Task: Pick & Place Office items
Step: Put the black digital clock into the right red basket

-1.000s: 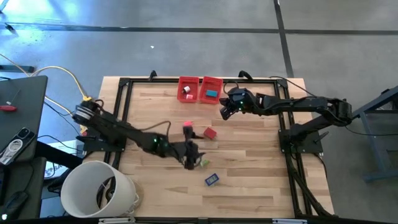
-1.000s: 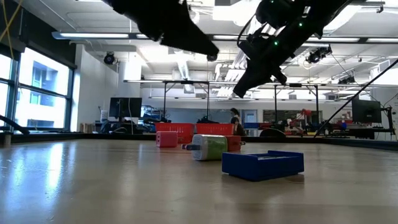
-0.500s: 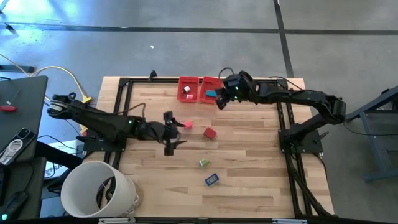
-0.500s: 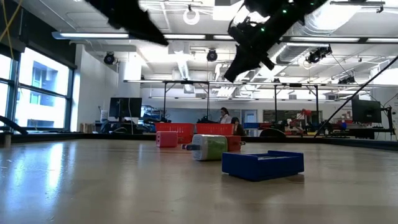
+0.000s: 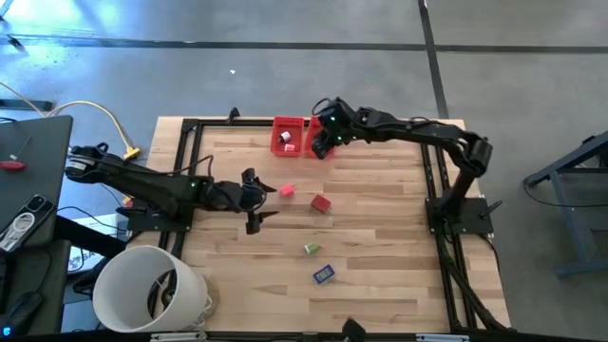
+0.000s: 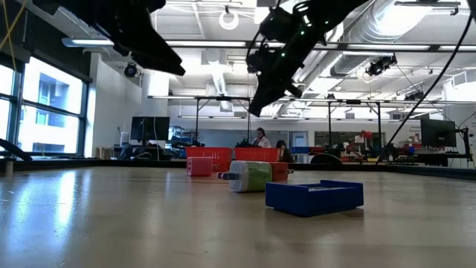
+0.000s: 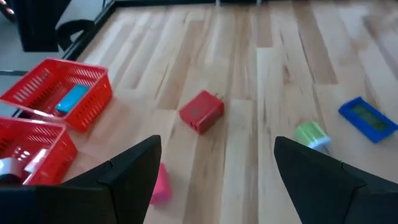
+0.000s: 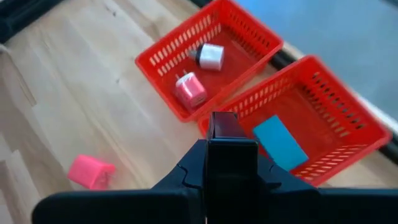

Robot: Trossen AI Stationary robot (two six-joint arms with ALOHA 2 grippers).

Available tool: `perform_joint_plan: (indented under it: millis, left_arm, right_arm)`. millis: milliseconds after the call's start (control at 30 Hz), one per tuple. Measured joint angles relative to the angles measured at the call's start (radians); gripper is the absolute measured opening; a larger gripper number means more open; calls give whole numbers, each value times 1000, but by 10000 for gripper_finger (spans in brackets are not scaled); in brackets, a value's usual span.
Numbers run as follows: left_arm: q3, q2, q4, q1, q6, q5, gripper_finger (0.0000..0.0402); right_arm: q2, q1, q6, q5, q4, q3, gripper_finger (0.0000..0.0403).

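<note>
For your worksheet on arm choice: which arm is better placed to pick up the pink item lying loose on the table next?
Left. The left gripper hangs open beside the pink item; the right gripper is shut on nothing over the bins.

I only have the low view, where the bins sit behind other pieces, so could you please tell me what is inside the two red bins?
Observer: The first red bin holds a white piece and a pink piece; the second red bin holds a teal piece.
Operator: Thank you. Where is the right gripper relative to them?
Observer: The right gripper is shut, above the second red bin, near the side next to the first.
Operator: And the left gripper?
Observer: The left gripper is open above the table, beside the loose pink piece, not touching it.
</note>
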Motion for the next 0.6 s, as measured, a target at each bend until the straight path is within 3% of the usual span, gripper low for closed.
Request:
perform_joint_plan:
  millis: [200, 600]
  left_arm:
    - [2, 20, 44, -37, -27, 2, 303]
    - [2, 20, 43, -65, -66, 2, 303]
  right_arm:
    - [98, -27, 14, -9, -69, 81, 40]
    - [164, -86, -2, -3, -116, 91, 40]
